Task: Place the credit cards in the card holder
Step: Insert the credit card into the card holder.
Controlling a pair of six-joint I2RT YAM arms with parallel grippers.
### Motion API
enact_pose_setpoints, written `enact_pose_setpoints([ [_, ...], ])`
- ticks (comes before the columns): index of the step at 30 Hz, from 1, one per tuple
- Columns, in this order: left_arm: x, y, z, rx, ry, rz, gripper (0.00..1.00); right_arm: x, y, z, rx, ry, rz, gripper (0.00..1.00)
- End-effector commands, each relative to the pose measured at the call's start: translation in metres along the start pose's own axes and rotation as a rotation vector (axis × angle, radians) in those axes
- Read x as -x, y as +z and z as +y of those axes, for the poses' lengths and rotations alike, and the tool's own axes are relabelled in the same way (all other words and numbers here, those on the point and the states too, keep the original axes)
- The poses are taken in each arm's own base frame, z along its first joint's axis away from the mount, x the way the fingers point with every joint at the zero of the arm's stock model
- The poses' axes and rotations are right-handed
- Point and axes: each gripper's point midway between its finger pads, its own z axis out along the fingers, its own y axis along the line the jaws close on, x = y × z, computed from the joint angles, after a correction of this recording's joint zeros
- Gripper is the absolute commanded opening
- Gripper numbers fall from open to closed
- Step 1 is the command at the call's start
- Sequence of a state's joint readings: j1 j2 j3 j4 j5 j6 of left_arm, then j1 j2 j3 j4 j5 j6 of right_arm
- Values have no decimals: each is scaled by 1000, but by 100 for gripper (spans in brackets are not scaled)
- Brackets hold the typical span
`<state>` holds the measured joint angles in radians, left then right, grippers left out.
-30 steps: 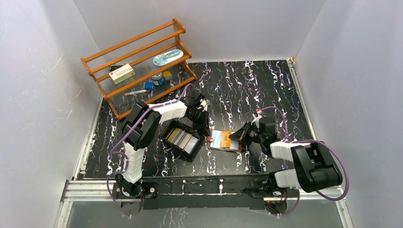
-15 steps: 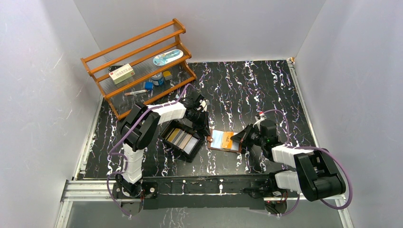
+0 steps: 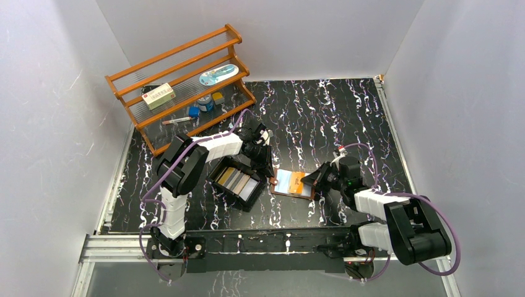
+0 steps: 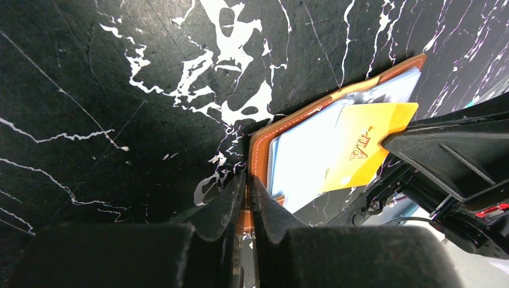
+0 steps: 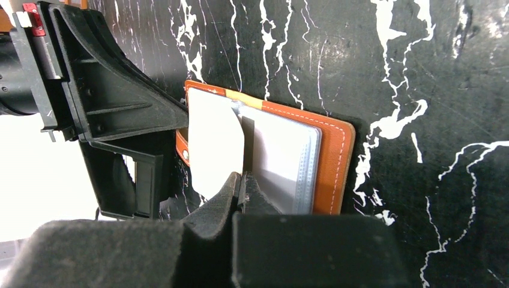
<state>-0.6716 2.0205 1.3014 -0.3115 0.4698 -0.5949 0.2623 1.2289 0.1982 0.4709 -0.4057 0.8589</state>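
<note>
**Top:** vs 1 s ago the R gripper point(image 3: 396, 210) has barely moved, and the gold-orange card point(image 3: 298, 183) lies unmoved atop the open card holder point(image 3: 283, 182), mid-table; insertion prob. unfinished. Other cards point(image 3: 238, 181) wait in the black tray point(image 3: 213, 179).

**L wrist:** left gripper point(image 4: 246, 191) clenched on the holder's edge.

**R wrist:** right gripper point(image 5: 242, 183) pinches the card; pocket mouth hidden, depth unclear.

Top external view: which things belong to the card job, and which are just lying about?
Job: card holder, pinched at its edge by the left gripper; yellow card in the right gripper, over the holder's pockets; spare cards in the black tray.
Lying about: wooden rack, with a white box, an oval blue item and small blue bits on its shelves.
</note>
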Motion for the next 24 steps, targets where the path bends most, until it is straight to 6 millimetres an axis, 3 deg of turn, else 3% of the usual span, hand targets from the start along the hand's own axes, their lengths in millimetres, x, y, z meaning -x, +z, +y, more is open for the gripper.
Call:
enact_pose_setpoints([
  [1, -24, 0, 14, 79, -2, 59, 8, -1, -3, -12, -50, -18, -25, 0],
  [24, -24, 0, 18, 107, 1, 57, 8, -1, -13, -17, -62, -58, -71, 0],
])
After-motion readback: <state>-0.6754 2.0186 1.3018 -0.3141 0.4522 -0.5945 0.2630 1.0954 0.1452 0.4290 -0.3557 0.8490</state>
